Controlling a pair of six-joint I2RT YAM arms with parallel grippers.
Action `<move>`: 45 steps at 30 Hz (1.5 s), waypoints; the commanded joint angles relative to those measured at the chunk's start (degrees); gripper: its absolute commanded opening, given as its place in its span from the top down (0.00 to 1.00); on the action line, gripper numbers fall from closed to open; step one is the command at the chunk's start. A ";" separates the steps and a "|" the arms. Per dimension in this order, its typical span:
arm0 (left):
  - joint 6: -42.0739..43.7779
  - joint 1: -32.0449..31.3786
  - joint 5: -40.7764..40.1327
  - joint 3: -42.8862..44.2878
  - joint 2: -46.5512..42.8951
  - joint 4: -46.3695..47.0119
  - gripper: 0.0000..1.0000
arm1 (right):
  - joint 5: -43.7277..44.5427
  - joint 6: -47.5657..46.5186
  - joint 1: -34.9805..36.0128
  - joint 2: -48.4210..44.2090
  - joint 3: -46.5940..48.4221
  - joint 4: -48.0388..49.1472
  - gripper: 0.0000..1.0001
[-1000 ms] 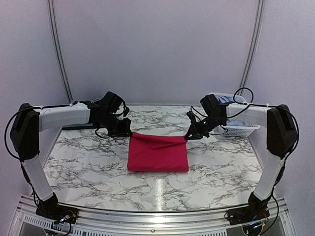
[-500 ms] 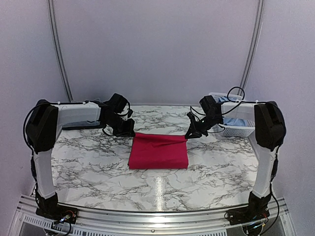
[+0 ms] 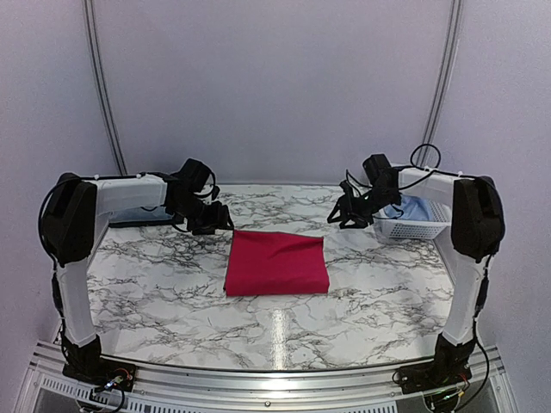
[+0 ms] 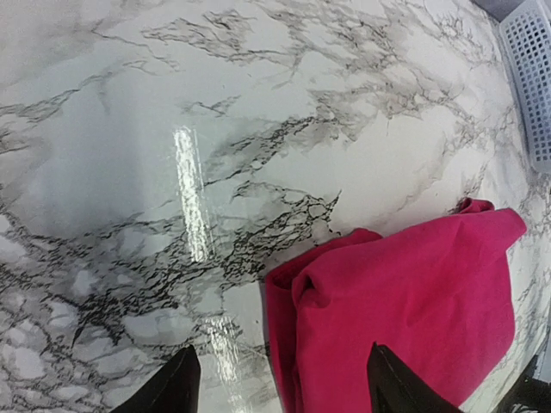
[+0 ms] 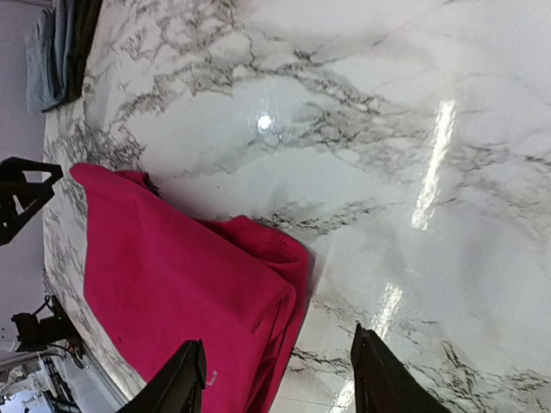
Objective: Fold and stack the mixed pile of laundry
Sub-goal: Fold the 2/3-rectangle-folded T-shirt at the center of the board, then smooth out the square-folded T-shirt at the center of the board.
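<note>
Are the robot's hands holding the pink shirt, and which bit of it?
Nothing is held. The left gripper and the right gripper are both open near the far corners of the folded pink-red T-shirt, which lies flat on the table.

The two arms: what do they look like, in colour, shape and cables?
Both the left arm and the right arm have white tube-like links between bulky black joints, with black wrists. Thin black cables loop loosely along them. The jaws are black and pointed in the wrist views. No markings are readable.
</note>
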 commanded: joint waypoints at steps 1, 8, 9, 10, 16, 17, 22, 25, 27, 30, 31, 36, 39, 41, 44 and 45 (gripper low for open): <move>2.27 0.62 2.29 -3.48 -9.04 1.27 0.30 | -3.63 -0.57 -1.59 -9.13 -0.66 0.95 0.45; 1.12 -4.95 12.31 -10.27 -10.56 12.77 0.32 | -12.18 5.55 6.43 -11.81 -11.83 14.38 0.50; -0.04 -5.43 12.05 -10.36 -9.62 14.06 0.34 | -11.96 5.37 6.93 -10.92 -12.23 14.92 0.53; -1.36 -5.57 12.19 -10.62 -8.70 15.79 0.36 | -11.67 5.47 7.03 -10.24 -12.74 16.03 0.57; -4.65 -6.11 14.68 -9.31 -3.10 22.10 0.50 | -12.57 3.31 7.06 -3.71 -11.14 16.71 0.70; -4.87 -6.05 14.53 -8.90 -2.03 22.41 0.50 | -12.47 3.31 6.99 -2.32 -10.76 17.31 0.70; -5.68 -4.83 12.99 -6.09 2.72 23.22 0.51 | -11.49 2.97 5.80 5.65 -4.97 18.05 0.72; -6.16 -3.30 12.11 -4.36 5.59 24.01 0.51 | -11.05 3.80 4.42 8.62 -1.50 18.72 0.72; -7.05 -1.98 12.20 -2.71 8.39 25.00 0.51 | -11.17 4.38 3.48 10.48 0.30 18.90 0.72; -8.42 -0.39 11.64 -0.89 11.35 25.06 0.51 | -11.57 5.20 2.74 12.90 1.28 19.53 0.68; -8.89 0.06 11.39 -0.61 11.84 25.02 0.51 | -11.65 4.97 2.61 13.34 1.60 19.08 0.65; -7.55 0.78 9.99 -3.39 6.18 24.63 0.39 | -12.00 4.51 2.14 8.90 2.79 17.01 0.50; -6.41 0.43 9.99 -7.84 -2.18 24.00 0.30 | -13.43 4.60 2.73 1.75 1.03 15.54 0.37; -6.20 -0.63 10.73 -11.54 -7.60 23.84 0.23 | -14.98 5.83 3.79 -3.10 -2.40 16.00 0.30; -8.16 -4.16 13.07 -16.05 -12.69 24.06 0.18 | -17.36 9.74 6.87 -8.96 -9.14 19.14 0.27; -8.86 -5.76 13.45 -17.09 -13.44 24.14 0.18 | -18.14 11.53 8.11 -10.30 -11.61 21.08 0.26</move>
